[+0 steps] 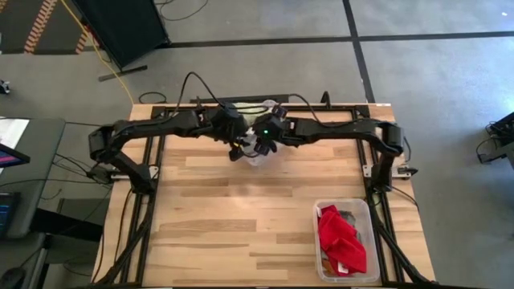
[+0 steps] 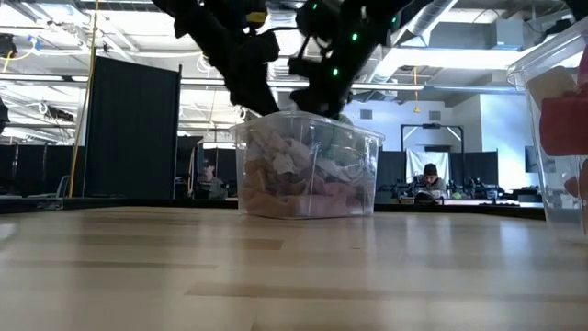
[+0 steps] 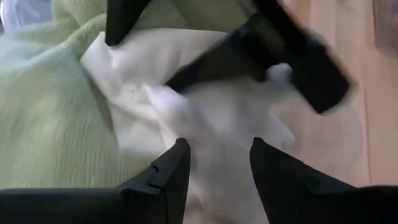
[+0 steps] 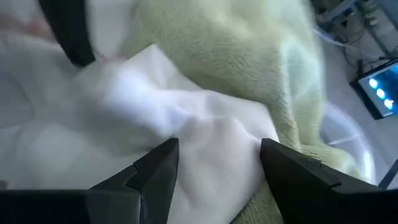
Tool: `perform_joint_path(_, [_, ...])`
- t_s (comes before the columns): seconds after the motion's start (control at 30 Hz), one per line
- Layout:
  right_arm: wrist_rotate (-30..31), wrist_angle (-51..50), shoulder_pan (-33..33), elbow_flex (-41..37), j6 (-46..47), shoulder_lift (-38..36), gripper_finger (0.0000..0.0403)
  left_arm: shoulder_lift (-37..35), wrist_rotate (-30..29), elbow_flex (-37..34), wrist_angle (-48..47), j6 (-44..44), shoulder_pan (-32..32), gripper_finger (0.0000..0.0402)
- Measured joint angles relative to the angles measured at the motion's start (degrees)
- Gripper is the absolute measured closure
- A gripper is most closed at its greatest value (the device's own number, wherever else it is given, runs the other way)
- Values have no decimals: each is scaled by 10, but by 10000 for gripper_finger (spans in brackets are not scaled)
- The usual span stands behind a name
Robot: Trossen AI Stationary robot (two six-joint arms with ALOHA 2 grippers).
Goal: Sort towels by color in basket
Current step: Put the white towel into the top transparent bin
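Observation:
A clear basket (image 2: 308,165) at the table's far middle holds a heap of towels. On top lie a white towel (image 3: 205,112) and a pale green towel (image 3: 50,118). Both grippers hang over this heap. My left gripper (image 3: 217,163) is open above the white towel. My right gripper (image 4: 217,163) is also open. It comes in from the other side, its fingers standing either side of a raised fold of the white towel (image 4: 186,118). The pale green towel (image 4: 236,50) lies just beyond that fold. A second clear basket (image 1: 345,241) at the near right holds red towels (image 1: 341,237). My right gripper has its open fingers (image 3: 261,50) slanting down on either side of a raised fold of the white towel (image 3: 186,93). Whether they touch it, I cannot tell. The towel lies on the heap in the basket.
The two arms meet closely over the far basket (image 1: 271,104), their grippers a finger's length apart. The wooden table (image 1: 233,217) lies bare between the two baskets. In the room behind the table, people sit at desks (image 2: 430,184).

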Motion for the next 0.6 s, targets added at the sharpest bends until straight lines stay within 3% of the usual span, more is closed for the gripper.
perform_joint_path(0.37, [-37, 1, -25, 2, 21, 56, 143, -97, 0, 1, -80, 11, -14, 242])
perform_joint_path(0.6, [-39, -10, -22, -1, 21, 26, 143, -174, 0, 1, -114, 10, -28, 242])
